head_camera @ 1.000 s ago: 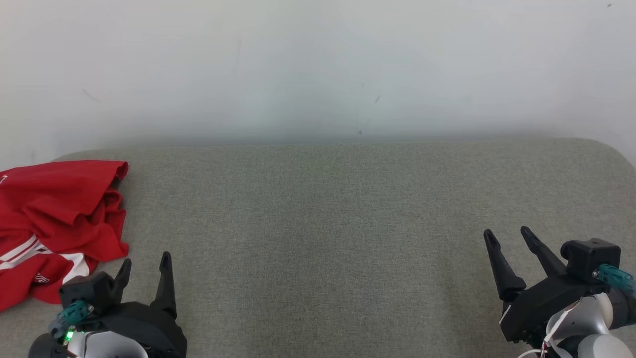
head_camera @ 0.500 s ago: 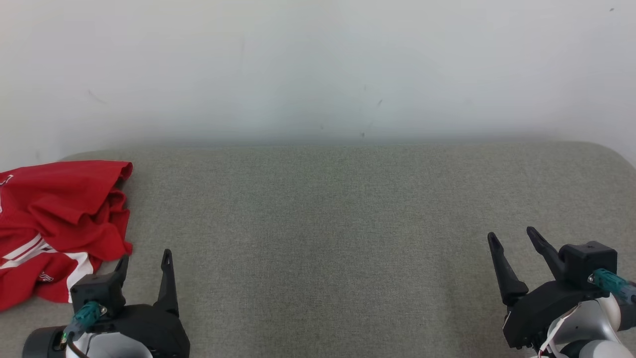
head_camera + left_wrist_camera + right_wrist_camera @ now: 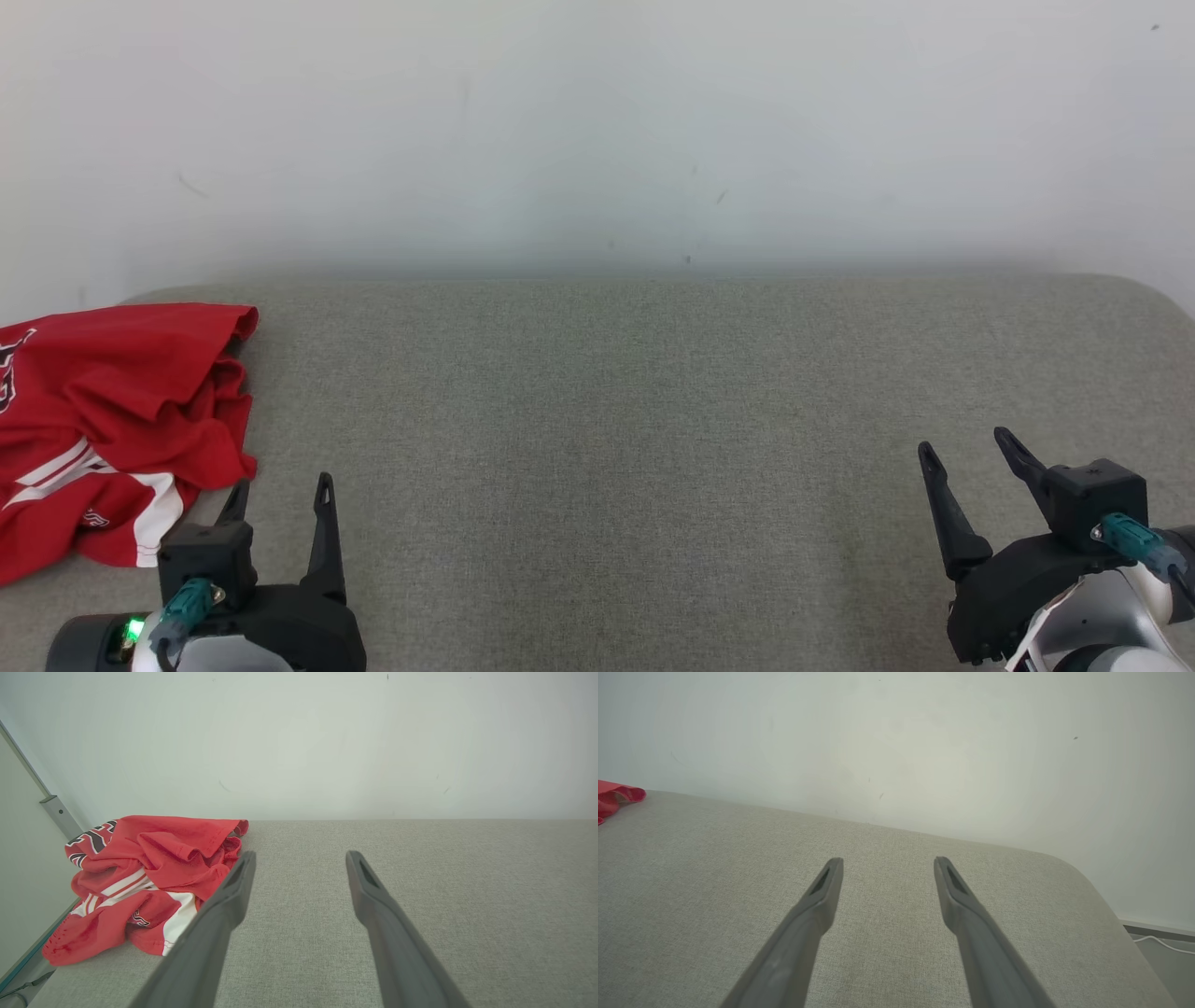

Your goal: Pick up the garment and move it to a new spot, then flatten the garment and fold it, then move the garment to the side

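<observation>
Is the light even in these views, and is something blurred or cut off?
Head view: soft even light; the far edge of the cushion is hazy, and the garment is cut by the frame. Left wrist view: garment sharp, left end effector soft near the lens. Right wrist view: cushion edge tilted.

black left end effector, teal plug

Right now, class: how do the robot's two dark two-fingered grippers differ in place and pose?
The left gripper sits close beside the crumpled red-and-white garment; the right gripper is far from it, across the grey fabric surface. The left gripper points straight up the head view; the right gripper leans leftward. Both are open and empty.
</observation>
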Robot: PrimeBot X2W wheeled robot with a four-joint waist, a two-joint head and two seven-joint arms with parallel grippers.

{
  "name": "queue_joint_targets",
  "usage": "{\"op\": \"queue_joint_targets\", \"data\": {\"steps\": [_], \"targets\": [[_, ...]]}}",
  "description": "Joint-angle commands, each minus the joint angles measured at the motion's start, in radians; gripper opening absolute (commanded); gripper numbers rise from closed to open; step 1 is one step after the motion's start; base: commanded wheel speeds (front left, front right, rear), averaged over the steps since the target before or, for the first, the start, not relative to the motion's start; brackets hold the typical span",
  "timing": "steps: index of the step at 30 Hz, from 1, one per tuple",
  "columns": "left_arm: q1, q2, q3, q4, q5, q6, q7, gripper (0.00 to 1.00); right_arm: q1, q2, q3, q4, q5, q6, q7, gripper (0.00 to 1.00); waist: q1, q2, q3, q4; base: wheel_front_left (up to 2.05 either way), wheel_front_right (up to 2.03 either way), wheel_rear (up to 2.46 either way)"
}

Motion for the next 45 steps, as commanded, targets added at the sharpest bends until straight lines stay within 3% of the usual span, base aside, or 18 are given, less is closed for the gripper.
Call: {"op": "queue_joint_targets", "data": {"steps": [1,14,45], "targets": [[0.010,0.008,0.000,-0.004,0.007,0.002,0.002,1.00,0.007,-0.006,0.000,-0.004,-0.007,0.000,0.004,1.00,0.0000,0.0000,-0.001,0.001,0.00,0.00,0.00],[0.017,0.016,0.013,-0.006,-0.017,0.006,-0.008,1.00,0.015,-0.006,-0.001,0.009,0.026,0.000,0.000,1.00,0.0000,0.0000,-0.001,0.052,0.00,0.00,0.00],[0.067,0.053,0.049,-0.030,-0.041,0.050,-0.009,1.00,0.037,-0.006,0.029,0.040,0.065,0.000,-0.001,1.00,0.0000,0.0000,-0.021,0.332,0.00,0.00,0.00]]}}
